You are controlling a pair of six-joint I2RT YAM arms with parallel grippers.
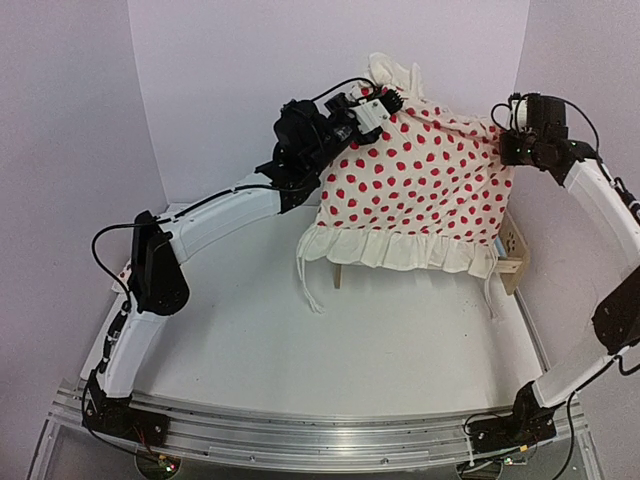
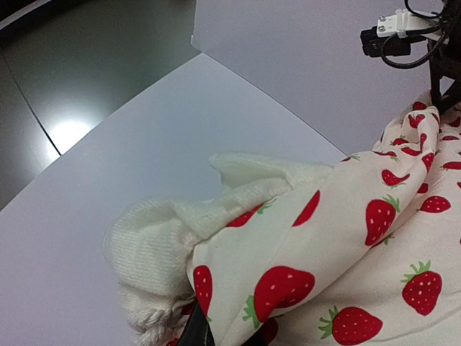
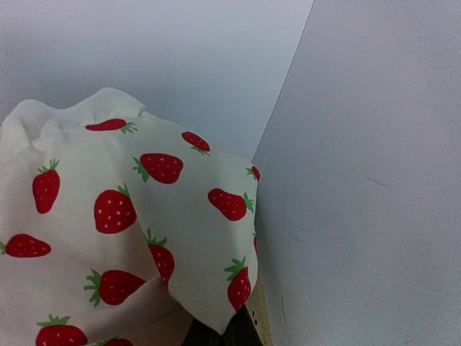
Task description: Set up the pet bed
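A white ruffled blanket [image 1: 420, 190] with a red strawberry print hangs spread in the air between my two grippers. My left gripper [image 1: 383, 106] is shut on its upper left corner, and my right gripper [image 1: 506, 138] is shut on its upper right corner. The pet bed [image 1: 513, 256] stands behind and below the blanket. Only its light-wood end board at the right and one leg [image 1: 338, 276] show. In the left wrist view the blanket [image 2: 331, 238] bunches over the dark fingertips [image 2: 193, 336]. In the right wrist view the cloth [image 3: 144, 216] covers the fingers [image 3: 209, 337], with pale wood [image 3: 260, 317] beside them.
White walls enclose the table [image 1: 380, 340] at the back and on both sides; the right wall [image 3: 374, 180] is close to my right gripper. The right arm's wrist camera [image 2: 396, 32] shows at the top right of the left wrist view.
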